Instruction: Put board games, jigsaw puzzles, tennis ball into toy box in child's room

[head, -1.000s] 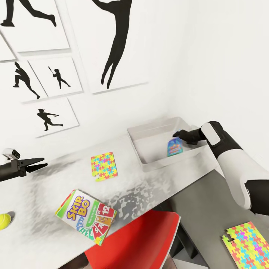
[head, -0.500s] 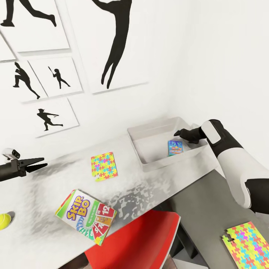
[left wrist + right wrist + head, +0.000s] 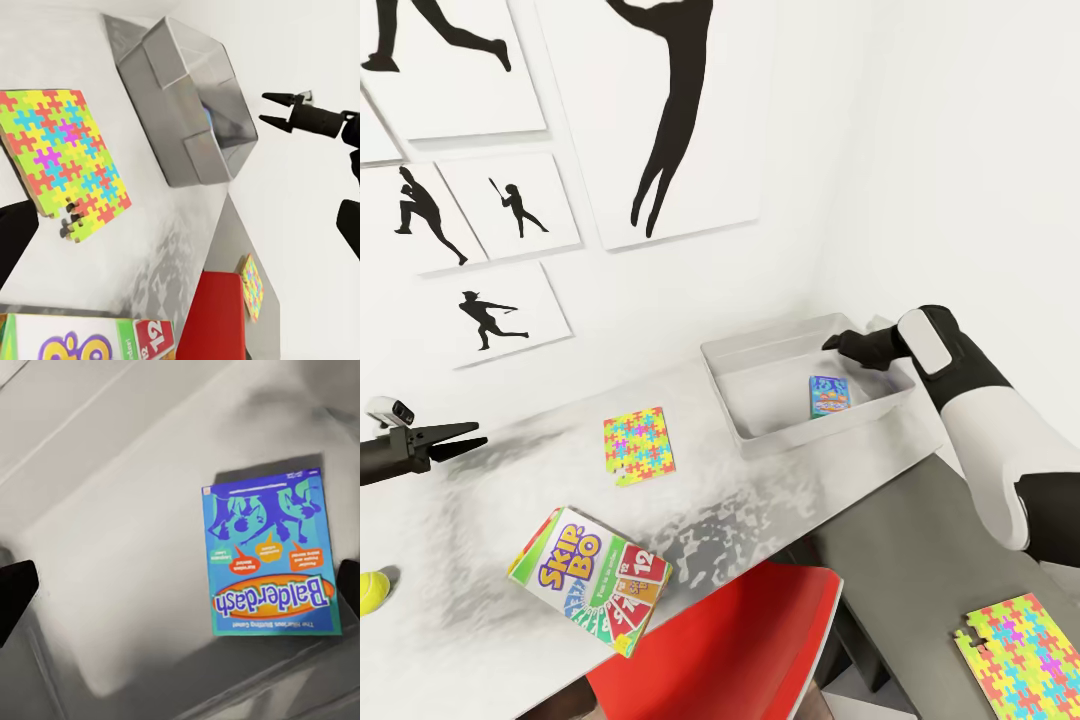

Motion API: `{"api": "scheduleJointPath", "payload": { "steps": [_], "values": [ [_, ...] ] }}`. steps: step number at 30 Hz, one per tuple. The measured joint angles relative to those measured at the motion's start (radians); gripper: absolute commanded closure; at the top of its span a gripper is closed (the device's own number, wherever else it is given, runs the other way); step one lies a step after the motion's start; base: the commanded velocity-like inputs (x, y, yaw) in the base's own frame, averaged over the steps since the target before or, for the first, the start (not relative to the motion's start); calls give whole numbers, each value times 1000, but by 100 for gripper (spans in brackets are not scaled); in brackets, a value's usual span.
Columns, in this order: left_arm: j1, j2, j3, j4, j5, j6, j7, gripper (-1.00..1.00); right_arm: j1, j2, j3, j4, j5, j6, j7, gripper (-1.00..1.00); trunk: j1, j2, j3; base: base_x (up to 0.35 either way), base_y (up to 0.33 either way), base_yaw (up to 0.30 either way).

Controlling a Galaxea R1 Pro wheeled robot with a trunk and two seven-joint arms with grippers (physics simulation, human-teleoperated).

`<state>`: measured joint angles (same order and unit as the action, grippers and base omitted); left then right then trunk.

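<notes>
Blue Balderdash box (image 3: pixel 828 396) lying flat inside the toy box (image 3: pixel 760 355) on the pale desk top (image 3: pixel 490 600).

White walls carry black sport silhouette prints (image 3: pixel 660 110). Right gripper (image 3: pixel 836 345) hovers spread and empty above the bin; left gripper (image 3: pixel 460 438) is parted, empty, near a jigsaw puzzle (image 3: pixel 637 444), SKIP-BO box (image 3: pixel 592 576) and tennis ball (image 3: pixel 372 590).

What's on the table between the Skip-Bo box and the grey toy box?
A colourful jigsaw puzzle lies flat on the table between the SKIP-BO box and the toy box, touching neither. The head view shows it.
</notes>
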<state>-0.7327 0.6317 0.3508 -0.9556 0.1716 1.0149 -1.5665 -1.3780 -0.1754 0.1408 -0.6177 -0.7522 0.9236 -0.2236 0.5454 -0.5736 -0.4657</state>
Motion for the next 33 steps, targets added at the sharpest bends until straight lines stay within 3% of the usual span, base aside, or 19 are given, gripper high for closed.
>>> {"api": "scheduleJointPath", "payload": {
  "steps": [13,33],
  "values": [
    [0,0,1,-10,1,-2,0,-100,0,3,1,-36,-2,5,2,-100,0,0,15,-19,9,0],
    [1,2,1,-61,1,-2,0,-100,1,2,-3,-128,-4,56,3,-100,0,0,48,-172,100,0]
  ]
}}
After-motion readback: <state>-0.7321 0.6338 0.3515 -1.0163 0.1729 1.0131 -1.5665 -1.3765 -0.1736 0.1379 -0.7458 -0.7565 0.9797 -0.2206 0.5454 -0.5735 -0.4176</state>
